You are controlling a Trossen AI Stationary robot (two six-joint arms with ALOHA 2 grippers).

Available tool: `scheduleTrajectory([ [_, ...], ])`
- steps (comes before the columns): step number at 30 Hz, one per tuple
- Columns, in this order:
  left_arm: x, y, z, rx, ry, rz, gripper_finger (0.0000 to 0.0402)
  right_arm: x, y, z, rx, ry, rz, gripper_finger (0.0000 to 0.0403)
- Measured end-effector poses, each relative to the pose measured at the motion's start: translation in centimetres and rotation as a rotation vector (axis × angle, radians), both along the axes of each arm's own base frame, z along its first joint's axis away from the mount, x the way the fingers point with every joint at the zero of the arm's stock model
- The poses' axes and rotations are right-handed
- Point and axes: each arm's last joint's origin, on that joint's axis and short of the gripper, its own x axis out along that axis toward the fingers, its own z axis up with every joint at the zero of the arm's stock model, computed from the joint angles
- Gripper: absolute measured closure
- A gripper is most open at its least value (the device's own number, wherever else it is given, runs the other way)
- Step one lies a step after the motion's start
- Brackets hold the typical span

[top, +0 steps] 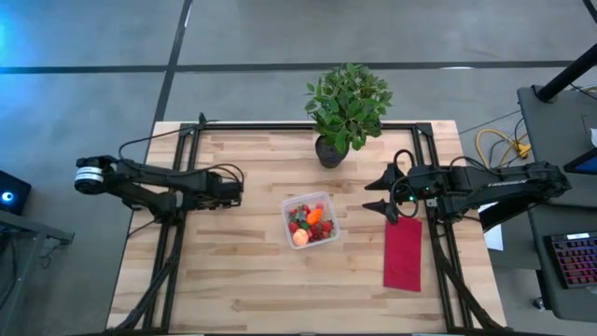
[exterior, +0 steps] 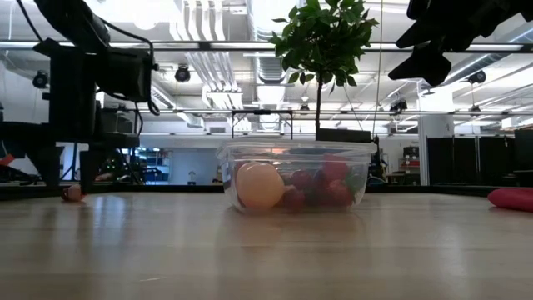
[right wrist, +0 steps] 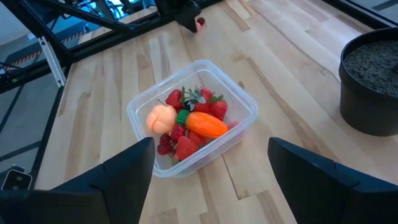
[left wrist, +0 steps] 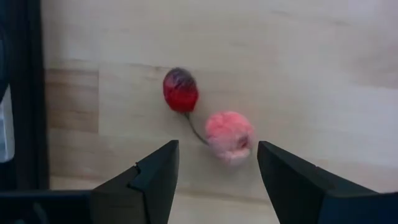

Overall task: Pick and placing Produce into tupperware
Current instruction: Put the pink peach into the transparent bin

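Your left claw [left wrist: 214, 168] hovers open right over the cherry pair [left wrist: 208, 118] lying on the table well left of the tupperware [top: 312, 220], stem running diagonally between your fingers.

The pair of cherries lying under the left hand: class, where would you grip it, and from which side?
Grip the pale pink cherry, coming straight down from above. It lies flat on the table, between the left hand's open fingers, joined by a thin stem to the dark red cherry, which should probably follow.
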Motion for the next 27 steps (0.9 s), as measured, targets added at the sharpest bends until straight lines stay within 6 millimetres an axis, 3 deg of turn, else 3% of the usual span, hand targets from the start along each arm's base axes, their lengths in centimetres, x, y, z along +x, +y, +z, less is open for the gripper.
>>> scheduleTrajectory([
  [11, 1.0, 0.4, -1.1, 0.041, 0.020, 0.006, 0.0202, 0.0, 0.0, 0.0, 0.000, 0.000, -0.001, 0.0092],
  [21, 1.4, 0.5, -1.2, 0.068, 0.006, 0.006, 0.0263, 0.0, 0.0, 0.0, 0.000, 0.000, 0.000, 0.0098],
  [27, 1.5, 0.8, -1.1, 0.150, 0.004, 0.010, 0.0274, 0.0, 0.0, 0.0, 0.000, 0.000, 0.000, 0.0092],
])
